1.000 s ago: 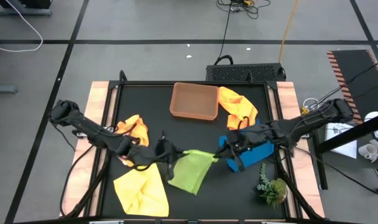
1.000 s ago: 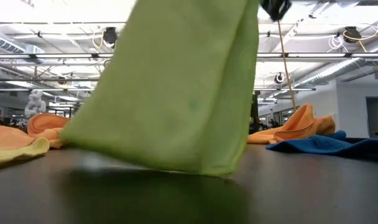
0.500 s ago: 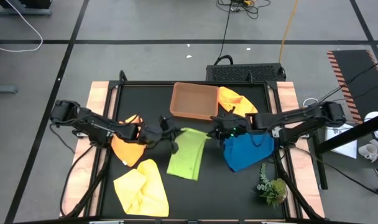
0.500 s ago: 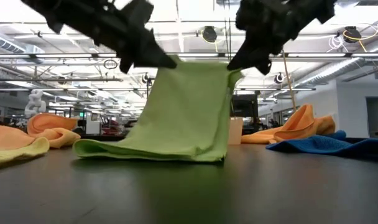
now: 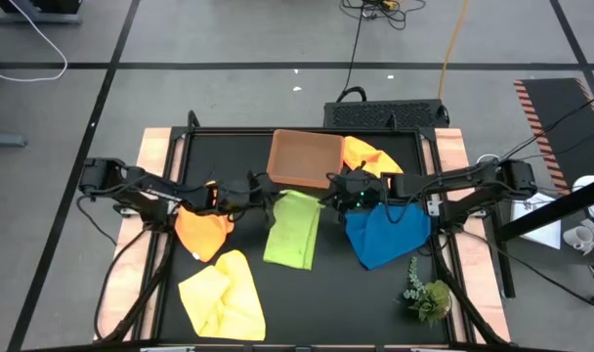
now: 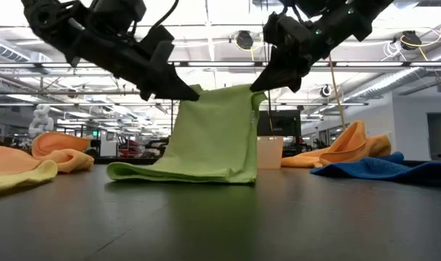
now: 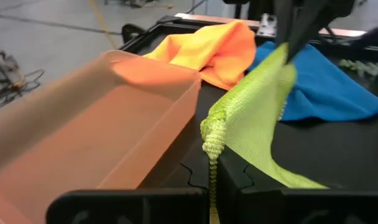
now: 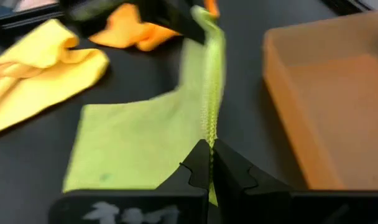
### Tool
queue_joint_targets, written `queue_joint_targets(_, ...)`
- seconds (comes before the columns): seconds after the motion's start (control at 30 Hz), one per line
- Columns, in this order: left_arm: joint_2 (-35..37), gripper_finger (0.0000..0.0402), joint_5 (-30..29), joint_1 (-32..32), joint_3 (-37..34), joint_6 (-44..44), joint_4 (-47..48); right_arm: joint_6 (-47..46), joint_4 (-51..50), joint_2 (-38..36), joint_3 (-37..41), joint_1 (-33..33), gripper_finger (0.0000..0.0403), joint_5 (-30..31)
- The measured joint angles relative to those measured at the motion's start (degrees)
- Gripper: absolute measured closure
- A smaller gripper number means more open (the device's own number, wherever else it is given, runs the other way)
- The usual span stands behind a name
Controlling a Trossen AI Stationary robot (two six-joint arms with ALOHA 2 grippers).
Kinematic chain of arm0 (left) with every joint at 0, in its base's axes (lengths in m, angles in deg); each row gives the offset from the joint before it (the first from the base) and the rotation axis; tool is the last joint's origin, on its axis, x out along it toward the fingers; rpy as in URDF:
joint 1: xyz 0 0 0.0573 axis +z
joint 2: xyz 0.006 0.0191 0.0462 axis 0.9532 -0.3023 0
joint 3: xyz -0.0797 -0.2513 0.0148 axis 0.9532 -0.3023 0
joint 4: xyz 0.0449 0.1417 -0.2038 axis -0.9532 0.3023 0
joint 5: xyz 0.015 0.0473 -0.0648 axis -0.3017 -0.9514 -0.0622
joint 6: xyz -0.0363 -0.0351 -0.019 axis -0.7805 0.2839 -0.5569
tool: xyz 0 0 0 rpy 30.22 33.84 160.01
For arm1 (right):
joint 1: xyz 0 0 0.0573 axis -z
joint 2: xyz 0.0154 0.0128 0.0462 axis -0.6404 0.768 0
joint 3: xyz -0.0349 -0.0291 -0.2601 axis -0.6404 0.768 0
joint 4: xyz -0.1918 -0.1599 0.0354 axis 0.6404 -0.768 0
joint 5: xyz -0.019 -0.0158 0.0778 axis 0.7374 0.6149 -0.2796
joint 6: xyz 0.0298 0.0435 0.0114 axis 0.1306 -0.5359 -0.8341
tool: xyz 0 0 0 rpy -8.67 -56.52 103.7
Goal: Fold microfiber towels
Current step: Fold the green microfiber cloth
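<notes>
Spanning the black table [image 5: 248,161]: bright towels [image 5: 293,227], brown tray [image 5: 304,158], grey concrete floor around.

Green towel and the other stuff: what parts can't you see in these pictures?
- Lime green towel: its far edge, low view, hidden by its own raised fold.
- Brown tray: low view, mostly behind that towel.
- Left gripper and right gripper: fingertips, high view, too small to make out.
- Plant sprig: high view, leaves too small.
- Yellow towel: right wrist view, blurred, cut off by the edge.

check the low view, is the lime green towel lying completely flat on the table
No, both grippers hold the lime green towel's top edge up in the air while only its lower part rests on the table.
</notes>
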Motion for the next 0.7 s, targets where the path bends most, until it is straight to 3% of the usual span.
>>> queue_joint_targets(0.23,0.0,0.0399,0.6,-5.8,-5.3,7.2,-5.7,-0.3,3.7,3.8,0.0,-6.1,0.0403,-0.1)
queue_joint_targets(0.5,0.0,0.0398,-1.4,-13.2,-7.1,10.5,-4.8,-0.5,7.8,11.8,0.0,-9.8,0.0403,-0.6)
queue_joint_targets(0.7,0.0,0.0399,-1.2,-16.3,-7.1,10.8,-0.9,-0.6,11.6,13.9,0.0,-11.3,0.0403,-3.0)
